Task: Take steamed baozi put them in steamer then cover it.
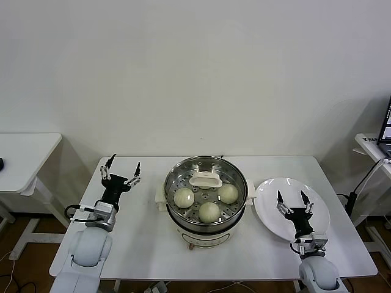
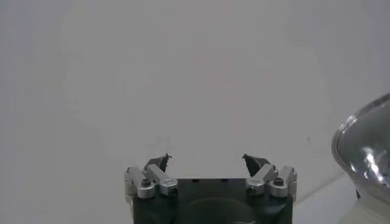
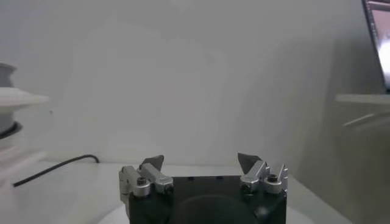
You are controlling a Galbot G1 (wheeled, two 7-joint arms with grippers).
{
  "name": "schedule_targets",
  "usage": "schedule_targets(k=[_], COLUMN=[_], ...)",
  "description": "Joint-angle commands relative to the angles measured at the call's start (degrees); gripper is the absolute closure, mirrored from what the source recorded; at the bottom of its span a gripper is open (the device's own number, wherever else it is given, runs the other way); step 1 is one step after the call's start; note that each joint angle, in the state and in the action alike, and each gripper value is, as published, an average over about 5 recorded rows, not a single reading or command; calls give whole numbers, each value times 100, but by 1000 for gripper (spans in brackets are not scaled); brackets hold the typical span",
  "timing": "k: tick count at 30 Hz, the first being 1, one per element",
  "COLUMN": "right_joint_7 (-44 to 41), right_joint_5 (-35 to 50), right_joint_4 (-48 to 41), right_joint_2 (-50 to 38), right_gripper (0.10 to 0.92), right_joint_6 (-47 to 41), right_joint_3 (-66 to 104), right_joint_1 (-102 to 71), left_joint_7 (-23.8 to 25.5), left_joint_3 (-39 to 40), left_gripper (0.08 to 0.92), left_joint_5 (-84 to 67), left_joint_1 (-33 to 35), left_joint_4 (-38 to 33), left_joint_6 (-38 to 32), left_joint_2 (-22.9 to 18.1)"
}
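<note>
From the head view, three steamed baozi [image 1: 209, 210] sit in the steamer [image 1: 206, 215] mid-table. The left gripper [image 1: 121, 173] and right gripper [image 1: 292, 200], the latter over an empty plate [image 1: 317, 226], flank it about equally, both spread wide and empty.

The left wrist view catches the steamer's rim [image 2: 364, 159] just beside the open fingers [image 2: 159, 162].

The right wrist view shows open fingers [image 3: 248, 161] and nothing held.

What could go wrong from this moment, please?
1. Three steamed baozi fill the steamer tray, so little room is left.
2. A clear lid covers the steamer in the head view, but may get knocked askew.
3. The open right claw hovers above the plate and might knock it.
</note>
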Motion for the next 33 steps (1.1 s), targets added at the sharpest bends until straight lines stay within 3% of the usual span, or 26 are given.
schedule_targets(k=[1,33], right_joint_7=[-209,-173], right_joint_5=[170,94], right_joint_4=[124,219], right_joint_2=[-18,120], right_gripper=[203,203], right_joint_6=[47,-39], right_joint_3=[36,154], right_joint_1=[-165,-254], left_joint_7=[21,100], left_joint_3=[-286,-213], left_gripper=[177,177], left_joint_5=[-863,-865], left_joint_1=[147,356], left_joint_4=[342,298], left_joint_6=[-582,-678], left_joint_2=[33,-87])
